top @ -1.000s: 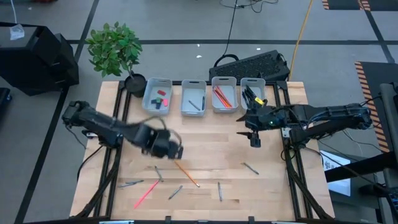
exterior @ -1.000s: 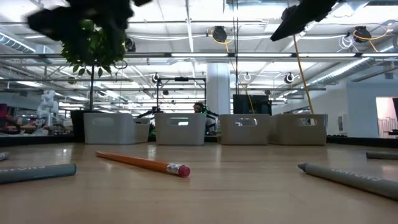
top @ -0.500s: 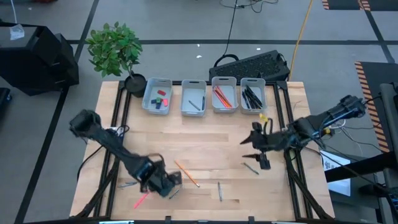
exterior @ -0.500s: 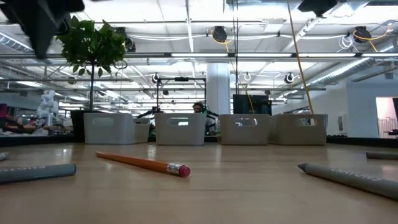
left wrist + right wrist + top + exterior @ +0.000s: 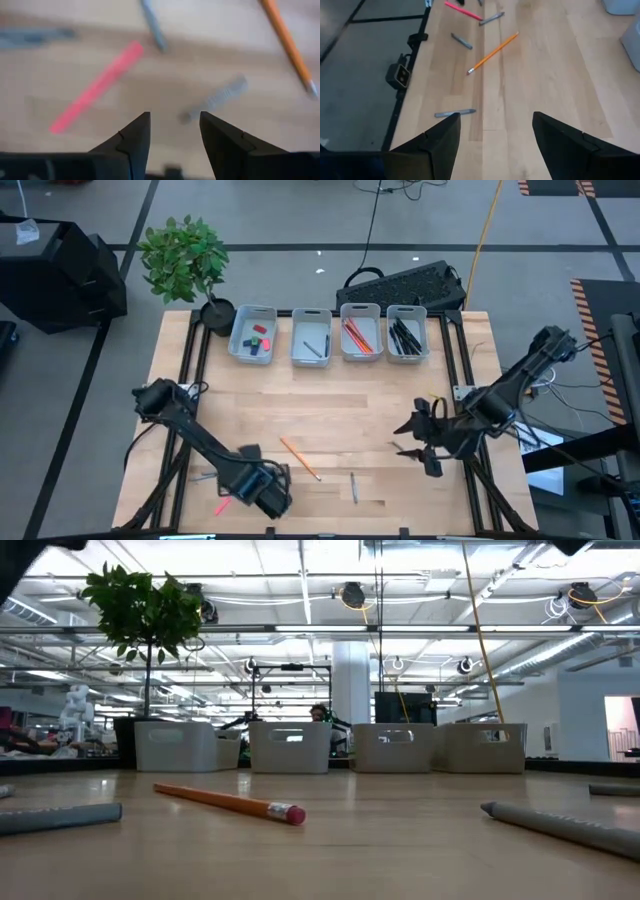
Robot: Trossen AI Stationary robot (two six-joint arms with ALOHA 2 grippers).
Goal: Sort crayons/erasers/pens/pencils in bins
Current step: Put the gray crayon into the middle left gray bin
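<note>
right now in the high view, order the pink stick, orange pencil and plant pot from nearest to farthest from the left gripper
1. Pink stick: just beside the left gripper, at the table's near edge.
2. Orange pencil: a little farther up, toward the table's middle.
3. Plant pot: at the far left corner, beside the bins.

Potted plant (image 5: pixel 184 258) beside a grey bin.

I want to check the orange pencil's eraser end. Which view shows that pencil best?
The low view: the orange pencil lies close and sharp, its pink eraser tip clear. The high view shows it small, mid-table. The right wrist view shows it whole but distant; the left wrist view catches only part, blurred.
</note>
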